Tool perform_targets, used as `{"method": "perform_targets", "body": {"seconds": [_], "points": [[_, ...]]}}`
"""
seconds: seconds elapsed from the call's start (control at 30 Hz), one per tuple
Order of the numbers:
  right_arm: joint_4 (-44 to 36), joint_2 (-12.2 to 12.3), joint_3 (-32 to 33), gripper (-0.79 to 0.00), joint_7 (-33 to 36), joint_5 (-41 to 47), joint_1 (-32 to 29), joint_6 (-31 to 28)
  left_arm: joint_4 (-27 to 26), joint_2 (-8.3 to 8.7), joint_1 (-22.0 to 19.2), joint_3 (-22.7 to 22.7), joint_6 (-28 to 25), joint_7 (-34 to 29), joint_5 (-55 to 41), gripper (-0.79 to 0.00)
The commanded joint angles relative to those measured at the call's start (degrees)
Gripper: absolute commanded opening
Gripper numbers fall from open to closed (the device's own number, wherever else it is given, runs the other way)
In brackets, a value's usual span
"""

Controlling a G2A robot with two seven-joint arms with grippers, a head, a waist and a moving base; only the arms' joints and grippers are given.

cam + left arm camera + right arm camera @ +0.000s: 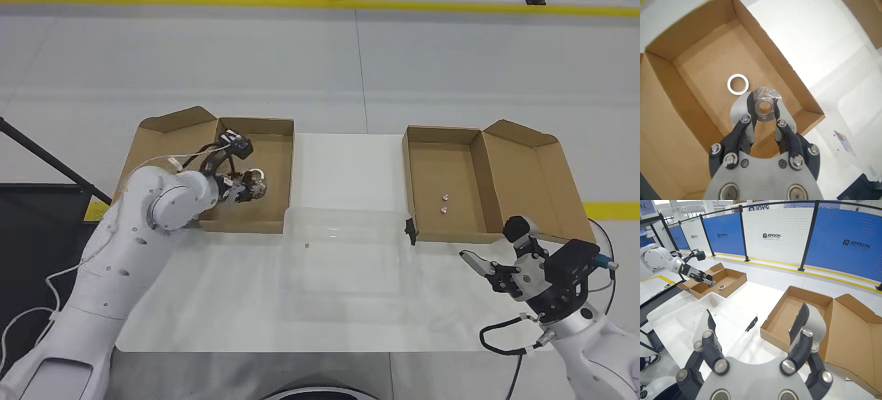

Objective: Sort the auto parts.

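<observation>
Nearest, the right gripper [756, 308] hangs spread wide beside the right cardboard box [776, 335]. A clear bin [730, 313] sits between the boxes. Farther off, the left gripper [764, 100] pinches a flanged metal bushing [764, 111] inside the left cardboard box [702, 62], near a flat metal ring [738, 84] on its floor.

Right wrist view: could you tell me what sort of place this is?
Likely a factory-style robot test hall: blue and white partition panels, a yellow floor line, cardboard boxes on a white table.
</observation>
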Motion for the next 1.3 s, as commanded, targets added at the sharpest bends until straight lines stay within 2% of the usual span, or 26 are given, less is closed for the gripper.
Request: {"method": "perform_targets", "body": {"seconds": [0.0, 0.23, 0.47, 0.53, 0.57, 0.73, 0.8, 0.9, 1.1, 1.27], "points": [[0.00, 0.00, 0.00, 0.000, 0.00, 0.00, 0.00, 0.00, 3.50, -0.55, -1.89, 1.87, -0.12, -1.38, -1.02, -0.785], [0.00, 0.00, 0.00, 0.000, 0.00, 0.00, 0.00, 0.00, 12.39, -2.27, -6.28, 6.28, -1.33, 0.82, -2.27, -0.785], [0.00, 0.00, 0.00, 0.000, 0.00, 0.00, 0.00, 0.00, 18.91, -4.12, -9.56, 10.28, -2.21, 2.48, -3.48, -0.785], [0.00, 0.00, 0.00, 0.000, 0.00, 0.00, 0.00, 0.00, 20.21, -4.56, -10.28, 11.14, -2.36, 2.66, -3.66, -0.705], [0.00, 0.00, 0.00, 0.000, 0.00, 0.00, 0.00, 0.00, 20.69, -4.76, -10.58, 11.51, -2.40, 2.76, -3.72, -0.597], [0.00, 0.00, 0.00, 0.000, 0.00, 0.00, 0.00, 0.00, 21.58, -5.28, -11.46, 12.28, -2.84, 3.32, -3.94, -0.394], [0.00, 0.00, 0.00, 0.000, 0.00, 0.00, 0.00, 0.00, 21.26, -5.27, -11.38, 12.08, -3.07, 3.73, -4.14, -0.179], [0.00, 0.00, 0.00, 0.000, 0.00, 0.00, 0.00, 0.00, 20.10, -5.08, -10.97, 11.65, -3.03, 3.63, -3.82, -0.009], [0.00, 0.00, 0.00, 0.000, 0.00, 0.00, 0.00, 0.00, 14.93, -3.99, -8.81, 9.37, -1.99, 3.74, -1.93, 0.000], [0.00, 0.00, 0.00, 0.000, 0.00, 0.00, 0.00, 0.00, 4.18, -2.10, -3.27, 4.34, -1.23, 6.48, -0.40, 0.000]]}}
